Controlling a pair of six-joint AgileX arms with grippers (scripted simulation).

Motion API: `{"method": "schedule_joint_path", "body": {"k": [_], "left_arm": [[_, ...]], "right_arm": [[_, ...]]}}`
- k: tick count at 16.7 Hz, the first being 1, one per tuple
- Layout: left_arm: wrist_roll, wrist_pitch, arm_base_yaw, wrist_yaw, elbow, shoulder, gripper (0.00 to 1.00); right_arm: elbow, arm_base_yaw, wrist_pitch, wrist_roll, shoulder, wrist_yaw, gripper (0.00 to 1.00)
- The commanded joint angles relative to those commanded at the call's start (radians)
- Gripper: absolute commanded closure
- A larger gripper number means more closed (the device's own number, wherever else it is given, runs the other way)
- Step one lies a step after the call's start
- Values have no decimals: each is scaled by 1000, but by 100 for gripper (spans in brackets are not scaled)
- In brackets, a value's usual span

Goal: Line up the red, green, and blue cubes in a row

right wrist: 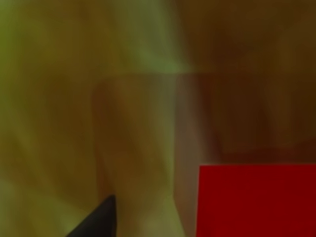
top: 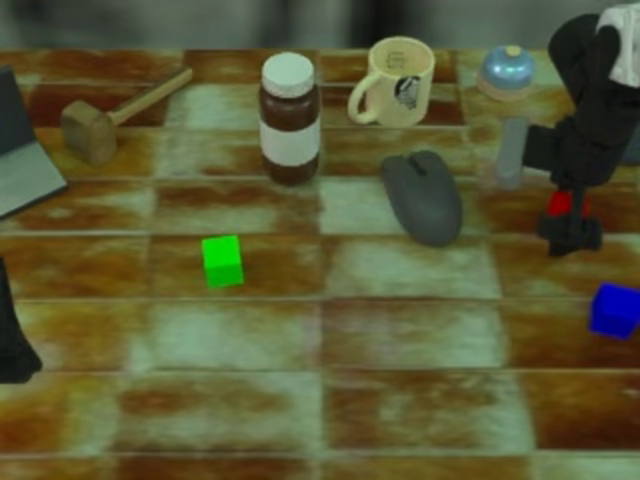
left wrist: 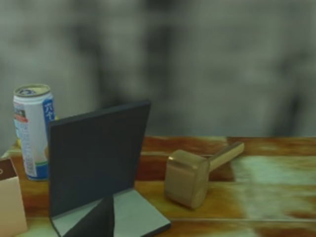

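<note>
The green cube (top: pixel 222 261) lies left of the table's middle. At the right edge sits the blue cube (top: pixel 613 310). Farther back on the right, the red cube (top: pixel 560 203) shows only partly under my right arm. My right gripper (top: pixel 570 232) hangs over it, open. In the right wrist view the red cube (right wrist: pixel 256 200) fills one lower corner, and a gap separates it from the one dark fingertip (right wrist: pixel 101 219) that shows. My left gripper (top: pixel 12 345) is parked at the left edge, open.
Along the back stand a wooden mallet (top: pixel 100 122), a brown jar (top: pixel 290 118), a cream mug (top: pixel 398 82) and a bell (top: pixel 507 70). A grey mouse (top: pixel 424 197) lies left of the red cube. A dark stand (top: pixel 20 150) sits at the far left, with a can (left wrist: pixel 32 131) behind it.
</note>
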Motion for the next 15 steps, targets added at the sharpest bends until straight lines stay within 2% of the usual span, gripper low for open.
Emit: {"method": "schedule_joint_path", "body": {"k": [3,15], "left_arm": [[0,0,0,0,0,0,0],[0,0,0,0,0,0,0]], "right_arm": [[0,0,0,0,0,0,0],[0,0,0,0,0,0,90]]}}
